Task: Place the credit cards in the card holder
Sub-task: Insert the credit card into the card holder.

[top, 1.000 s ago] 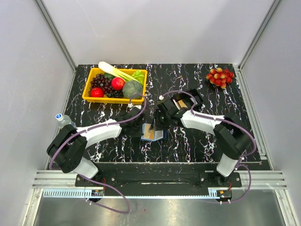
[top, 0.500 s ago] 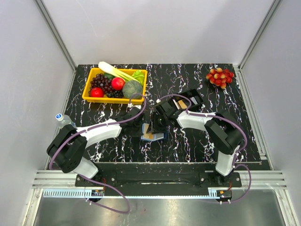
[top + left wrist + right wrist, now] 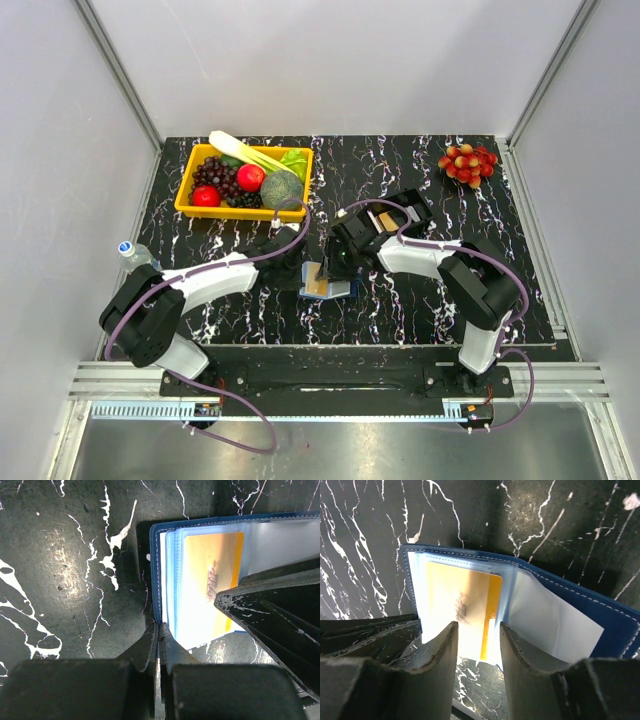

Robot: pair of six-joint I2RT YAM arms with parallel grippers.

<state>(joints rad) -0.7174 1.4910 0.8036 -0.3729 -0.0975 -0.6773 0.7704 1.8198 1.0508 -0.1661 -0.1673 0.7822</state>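
Card holder: dk-blue folding case, lying open on table at centre, between the two arms; black tray near, off its far-right side. Pale clear sleeves fanned up. One orange credit card sits in top sleeve, long axis running fwd from the R fingers, short side nearest them. R gripper: jaws abt half open, poised over card's near end, nothing clamped. Card lies directly under & ahead of the gap, so next move (judged: nudge card home, or back off for another) turns on that fwd line. L gripper: jaws shut tight, tips meeting at cover's near-left edge; cannot tell whether cover leaf is nipped or only pinned. R arm nearer the card; L arm at the card holder's left edge. Remaining credit cards: tan, in black tray, apart from both jaws, not yet loaded. Hidden/unclear: glare whitens sleeves, so card's depth in slot not readable; R finger blocks holder's right half in L wrist view; right flap cut by frame edge in R wrist view; no. of cards in tray too small to tell. Also present: yellow crate w/ fruit & veg, far left; red fruit bunch, far right; bottle, left edge.
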